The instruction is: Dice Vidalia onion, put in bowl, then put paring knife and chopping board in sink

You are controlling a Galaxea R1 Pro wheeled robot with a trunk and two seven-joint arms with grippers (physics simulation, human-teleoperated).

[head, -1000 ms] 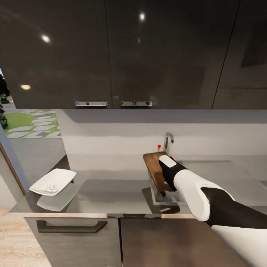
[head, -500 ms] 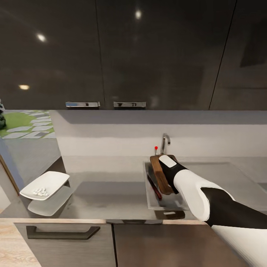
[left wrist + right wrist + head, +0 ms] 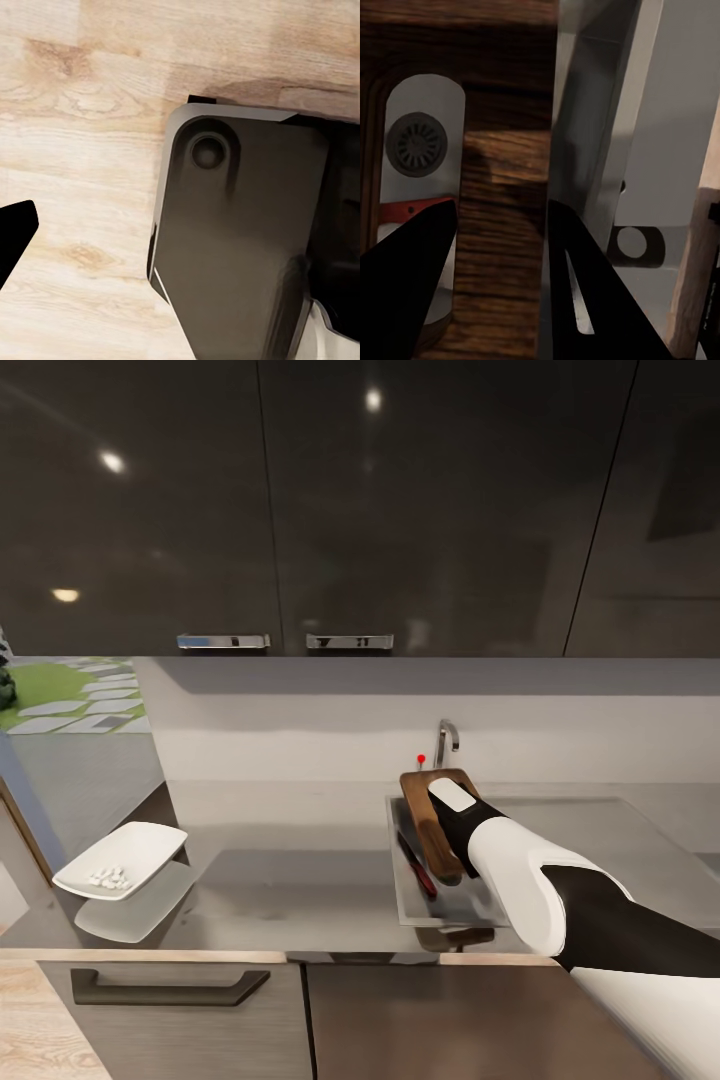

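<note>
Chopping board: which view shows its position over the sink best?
The head view: the chopping board hangs tilted in the right gripper over the sink. The right wrist view gives its grain and slot close up; the left wrist view faces floor.

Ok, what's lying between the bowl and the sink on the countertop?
Nothing: in the head view the countertop is bare grey metal from the bowl to the sink.

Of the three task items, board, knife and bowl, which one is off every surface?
The chopping board: the right gripper holds it tilted above the sink.
</note>
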